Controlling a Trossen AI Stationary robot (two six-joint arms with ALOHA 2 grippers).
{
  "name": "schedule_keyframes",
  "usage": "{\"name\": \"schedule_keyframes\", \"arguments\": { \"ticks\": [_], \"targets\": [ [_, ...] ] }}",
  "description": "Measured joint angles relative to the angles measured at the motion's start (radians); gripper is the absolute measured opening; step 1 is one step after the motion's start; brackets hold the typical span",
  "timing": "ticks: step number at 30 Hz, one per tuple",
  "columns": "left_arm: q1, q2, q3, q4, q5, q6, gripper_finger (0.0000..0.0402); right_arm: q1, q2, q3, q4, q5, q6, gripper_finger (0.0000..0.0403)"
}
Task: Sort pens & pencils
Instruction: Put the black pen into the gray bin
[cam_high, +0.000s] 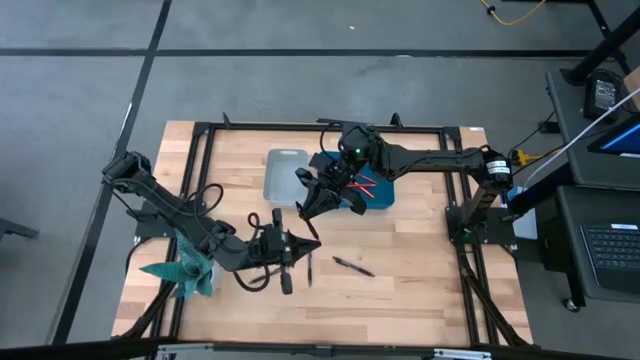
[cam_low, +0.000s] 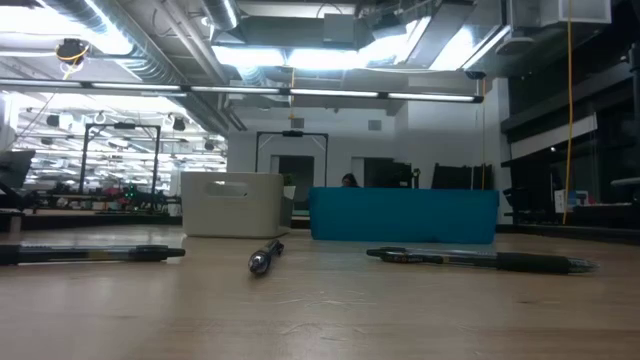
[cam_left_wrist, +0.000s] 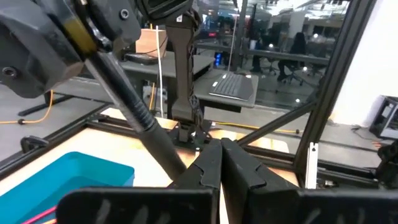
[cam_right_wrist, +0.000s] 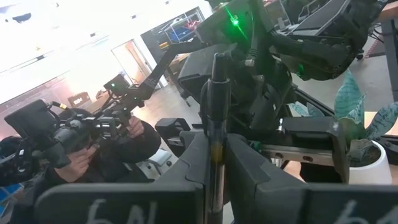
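Right claw clamped on slim dark pen; left claw closed, empty, above pale wood table.

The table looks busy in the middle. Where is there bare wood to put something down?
Bare table lies along the near edge, below the loose pen, and in the near right corner. Wood left of the white bin is also free. The middle is crowded: the blue bin, the right gripper clamping a pen, and the left gripper.
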Motion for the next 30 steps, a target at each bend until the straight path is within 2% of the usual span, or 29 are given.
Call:
{"name": "schedule_keyframes", "arguments": {
  "ticks": [6,12,30],
  "targets": [
    [-0.004,0.000,0.000,-0.004,-0.013,-0.002,0.0000,0.000,0.000,0.000,0.000,-0.001,0.016,0.0034],
    [-0.034,0.000,0.000,-0.010,-0.127,-0.004,0.0005,0.000,0.000,0.000,0.001,-0.008,0.017,0.0034],
    [-0.026,0.000,0.000,-0.011,-0.108,-0.038,0.0057,0.000,0.000,0.000,0.009,-0.009,0.021,0.0034]
  ]
}}
